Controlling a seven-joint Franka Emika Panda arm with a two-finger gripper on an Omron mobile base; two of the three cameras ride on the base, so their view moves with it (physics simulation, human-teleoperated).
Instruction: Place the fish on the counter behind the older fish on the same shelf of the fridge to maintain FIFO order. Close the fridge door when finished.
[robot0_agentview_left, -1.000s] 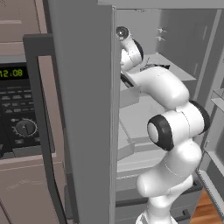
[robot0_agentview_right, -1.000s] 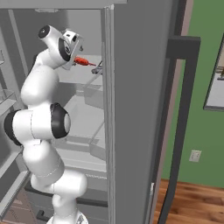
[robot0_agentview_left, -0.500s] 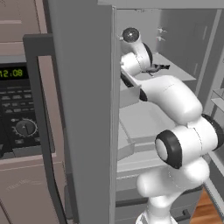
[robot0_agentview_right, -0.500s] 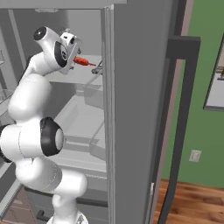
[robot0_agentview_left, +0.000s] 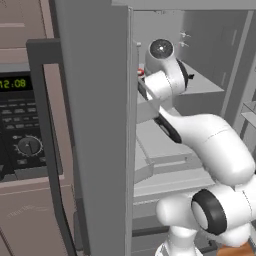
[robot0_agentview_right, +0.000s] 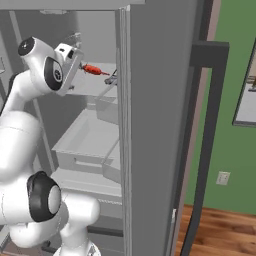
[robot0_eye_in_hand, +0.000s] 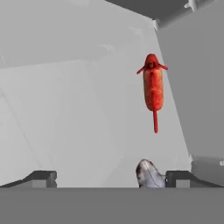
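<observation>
Fish (robot0_eye_in_hand: 153, 89) lying free on fridge shelf (robot0_eye_in_hand: 78, 127), further in than older fish (robot0_eye_in_hand: 148, 174), which sits nearer the front, so grey one gets taken first. Fingers (robot0_eye_in_hand: 43, 178) spread wide, gripping nothing. Fridge (robot0_agentview_right: 155, 125) door not yet shut.

On the shelf (robot0_eye_in_hand: 78, 127) inside the fridge (robot0_agentview_right: 150, 125), the fish (robot0_eye_in_hand: 153, 89) lies behind the older fish (robot0_eye_in_hand: 148, 175), apart from it, close to the side wall.
</observation>
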